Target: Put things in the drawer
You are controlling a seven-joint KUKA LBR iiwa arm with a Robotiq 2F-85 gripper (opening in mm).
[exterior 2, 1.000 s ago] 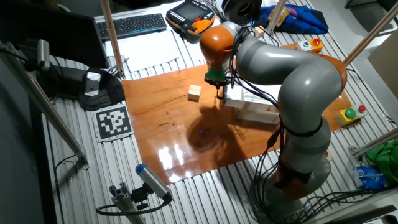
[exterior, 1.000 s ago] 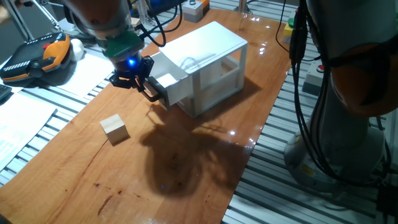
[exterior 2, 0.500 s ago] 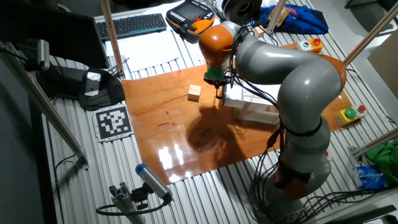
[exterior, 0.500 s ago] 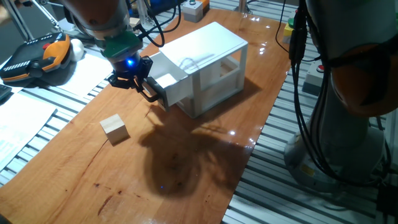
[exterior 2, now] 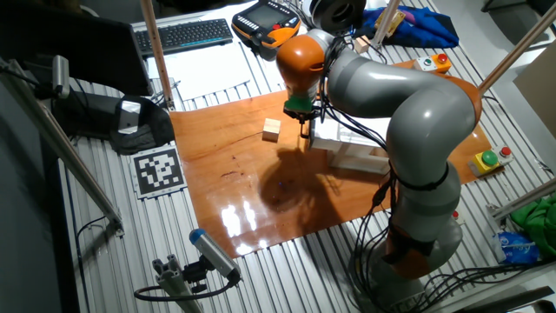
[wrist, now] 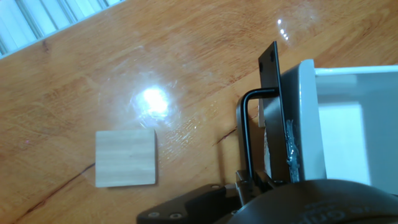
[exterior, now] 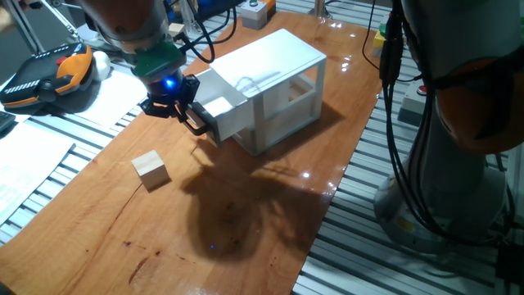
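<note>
The small pale wooden cube (exterior: 151,170) lies on the wooden table, left of the cabinet; it also shows as the cube (exterior 2: 273,129) and the cube (wrist: 125,157). The upper white drawer (exterior: 223,106) stands pulled out of the white cabinet (exterior: 282,78), and its inside (wrist: 351,140) is bare. My gripper (exterior: 195,121) sits at the drawer's front, its fingers closed around the black bar handle (wrist: 244,134). In the hand view the gripper (wrist: 252,183) shows at the bottom edge. The cube rests a short way to the gripper's left, apart from it.
Beyond the table's far left edge lie an orange and black teach pendant (exterior: 53,75) and sheets of paper (exterior: 24,160). A keyboard (exterior 2: 187,35) sits beyond the table. My arm's base (exterior 2: 417,235) stands beside the table.
The gripper has shifted very slightly away from the cabinet, staying at the drawer handle. The cube has not moved.
</note>
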